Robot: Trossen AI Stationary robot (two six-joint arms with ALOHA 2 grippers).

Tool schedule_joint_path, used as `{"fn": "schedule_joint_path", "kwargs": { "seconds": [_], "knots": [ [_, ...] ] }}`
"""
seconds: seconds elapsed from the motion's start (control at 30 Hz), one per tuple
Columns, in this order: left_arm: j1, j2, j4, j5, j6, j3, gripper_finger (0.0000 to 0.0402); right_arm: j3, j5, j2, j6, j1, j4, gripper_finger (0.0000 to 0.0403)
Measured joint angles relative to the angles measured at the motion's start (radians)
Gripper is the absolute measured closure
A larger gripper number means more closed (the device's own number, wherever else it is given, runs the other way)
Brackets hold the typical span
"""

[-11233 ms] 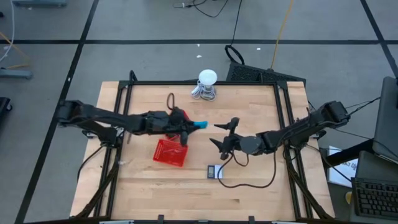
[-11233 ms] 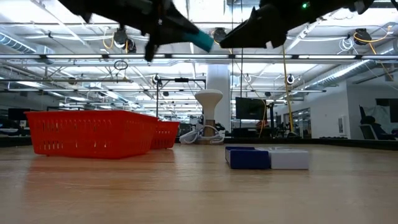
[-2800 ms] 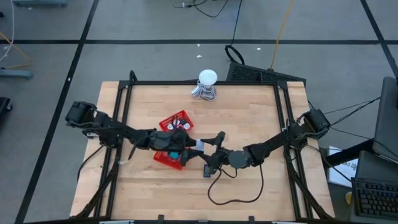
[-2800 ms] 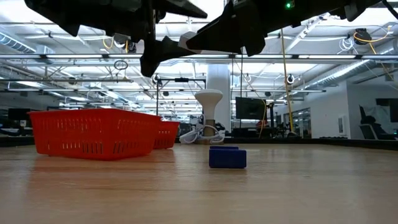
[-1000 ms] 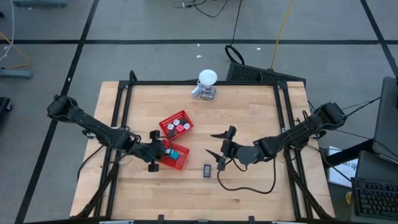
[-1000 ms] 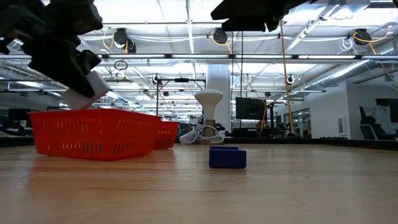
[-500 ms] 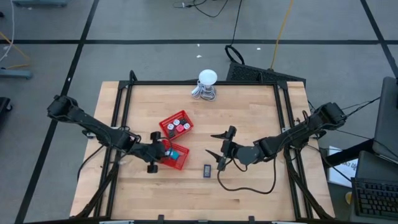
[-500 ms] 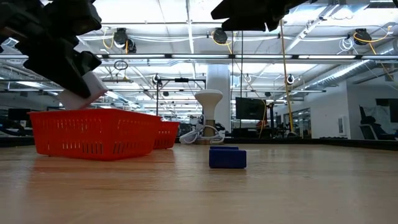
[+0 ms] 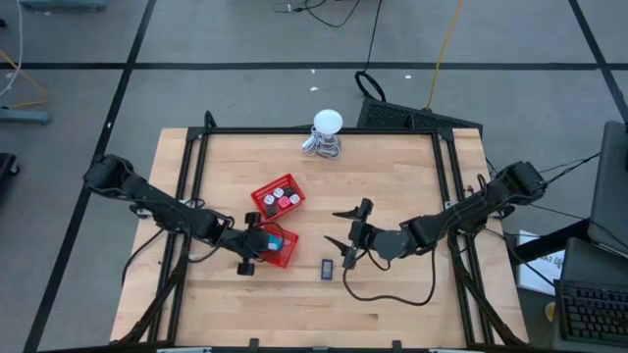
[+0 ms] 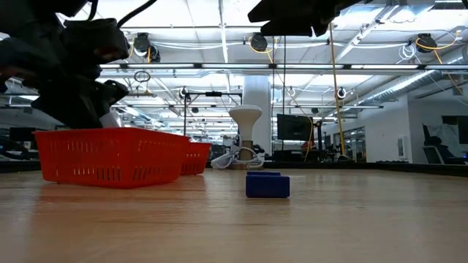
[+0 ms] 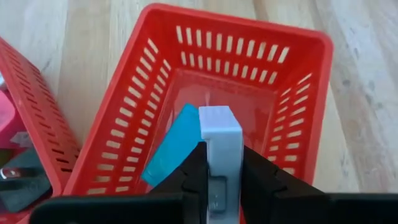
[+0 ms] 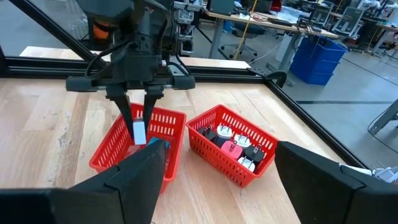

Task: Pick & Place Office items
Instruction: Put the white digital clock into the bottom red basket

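Two red mesh baskets stand side by side. The far basket (image 9: 278,195) (image 12: 233,146) holds several small pieces, pink-red, black and white. The near basket (image 9: 275,247) (image 11: 211,81) holds a light blue piece (image 11: 171,152). My left gripper (image 9: 257,242) (image 12: 140,121) hangs over the near basket, shut on a white block (image 11: 219,134) (image 10: 110,118). A dark blue piece (image 9: 328,268) (image 10: 267,185) lies flat on the table. My right gripper (image 9: 345,228) (image 12: 221,152) hovers open to the right of the baskets, above the table and beyond the dark blue piece. My left gripper pinches the white block's upper end (image 12: 139,127) between its two fingers (image 11: 194,168), one on each flat side. The fingers come from above, pointing down. The block stands upright and lifted clear; its lower end (image 11: 219,121) reaches below the fingertips, about level with the near basket's rim.
A white round-headed gadget with coiled cable (image 9: 327,132) (image 10: 245,139) stands at the table's far edge. A black cable (image 9: 383,292) loops on the table near my right arm. Bare wood lies along the near edge and at the far right.
My left gripper, still shut on the white block, has shifted a little toward the table's right and gone down over the near basket; in the low view the block has sunk from above the rim to rim height. My right arm has kept still.
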Motion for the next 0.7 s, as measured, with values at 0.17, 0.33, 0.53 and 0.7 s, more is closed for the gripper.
{"fn": "schedule_joint_path", "kwargs": {
  "seconds": [0.17, 0.33, 0.53, 0.7],
  "knots": [
    [0.0, 0.006, 0.004, 0.004, 0.009, 0.0, 0.0342, -0.007, 0.0, 0.0, 0.0, 0.0, 0.008, 0.0117],
    [0.001, 0.006, 0.019, 0.028, 0.015, 0.0, 0.0354, -0.012, 0.0, 0.0, 0.0, 0.0, 0.013, 0.0117],
    [0.0, 0.006, 0.019, 0.035, 0.003, 0.0, 0.0326, -0.012, 0.0, 0.0, 0.0, 0.0, 0.015, 0.0117],
    [0.0, 0.006, 0.019, 0.035, 0.007, 0.0, 0.0315, -0.012, 0.0, 0.0, 0.0, 0.0, 0.015, 0.0117]
  ]
}}
